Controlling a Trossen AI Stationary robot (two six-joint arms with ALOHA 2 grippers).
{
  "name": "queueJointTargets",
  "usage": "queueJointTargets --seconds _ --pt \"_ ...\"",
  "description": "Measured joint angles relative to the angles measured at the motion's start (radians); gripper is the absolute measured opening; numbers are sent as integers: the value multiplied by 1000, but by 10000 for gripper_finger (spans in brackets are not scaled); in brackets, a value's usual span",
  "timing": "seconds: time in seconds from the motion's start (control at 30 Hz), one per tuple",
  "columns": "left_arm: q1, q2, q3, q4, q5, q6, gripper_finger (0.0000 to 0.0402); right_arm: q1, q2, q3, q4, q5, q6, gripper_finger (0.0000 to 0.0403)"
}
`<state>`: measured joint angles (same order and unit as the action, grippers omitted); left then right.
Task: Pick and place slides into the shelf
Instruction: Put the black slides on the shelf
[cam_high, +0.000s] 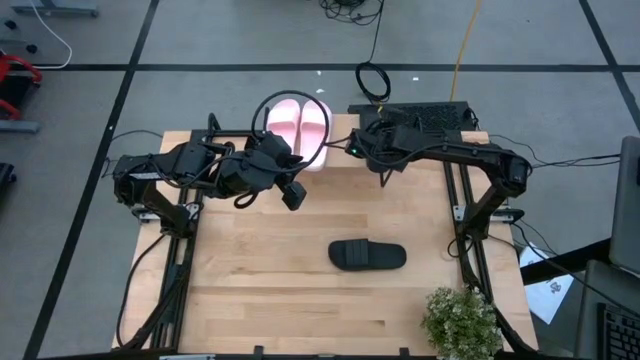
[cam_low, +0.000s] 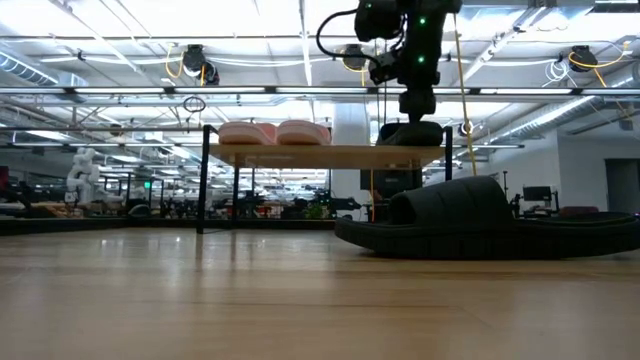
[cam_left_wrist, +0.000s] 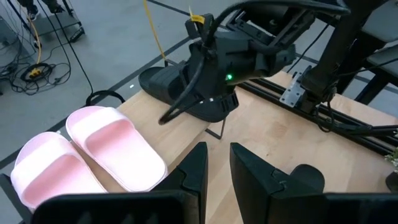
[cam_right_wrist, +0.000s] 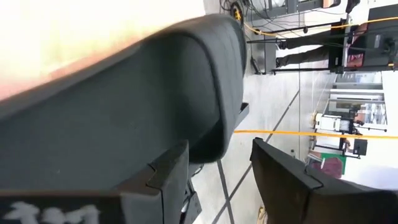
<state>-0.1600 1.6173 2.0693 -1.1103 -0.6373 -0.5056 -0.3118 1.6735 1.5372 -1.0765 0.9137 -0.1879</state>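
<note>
The pale pink pair lies side by side on the shelf at the table's far edge, and shows in the left wrist view. One black slide rests sole-down on the shelf's right part. My right gripper is open directly over it, with the slide's rim between its fingers. The other black slide lies flat on the table, to the right of its middle. My left gripper hovers just in front of the pink pair, slightly open and holding nothing. My right gripper comes down from above over the black slide's rim, which stands between its spread fingers, close to one finger. I cannot tell whether that finger touches it. The slide lies flat on the shelf top.
A potted plant stands at the table's near right corner. Cables and a black box lie on the floor behind the shelf. Both arms crowd the shelf's front; bare tabletop stretches toward the near edge.
</note>
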Motion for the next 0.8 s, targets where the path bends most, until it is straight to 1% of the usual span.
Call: queueJointTargets --seconds 0.17,0.27,0.47,0.53,0.6,0.67,0.8 --pt "0 0 0 0 0 6 63 28 -13 0 -61 0 40 167" --pt "0 0 0 0 0 6 63 49 -35 0 -65 1 45 167" --pt "0 0 0 0 0 6 63 120 -116 0 -59 2 45 167" --pt "0 0 0 0 0 6 63 159 -153 0 -64 -15 36 167" --pt "0 0 0 -1 0 7 63 206 -195 0 -80 -84 -8 167" --pt "0 0 0 -1 0 12 63 255 -245 0 -87 -193 -56 167" --pt "0 0 0 -5 0 27 63 351 -344 0 -43 -491 -132 167"
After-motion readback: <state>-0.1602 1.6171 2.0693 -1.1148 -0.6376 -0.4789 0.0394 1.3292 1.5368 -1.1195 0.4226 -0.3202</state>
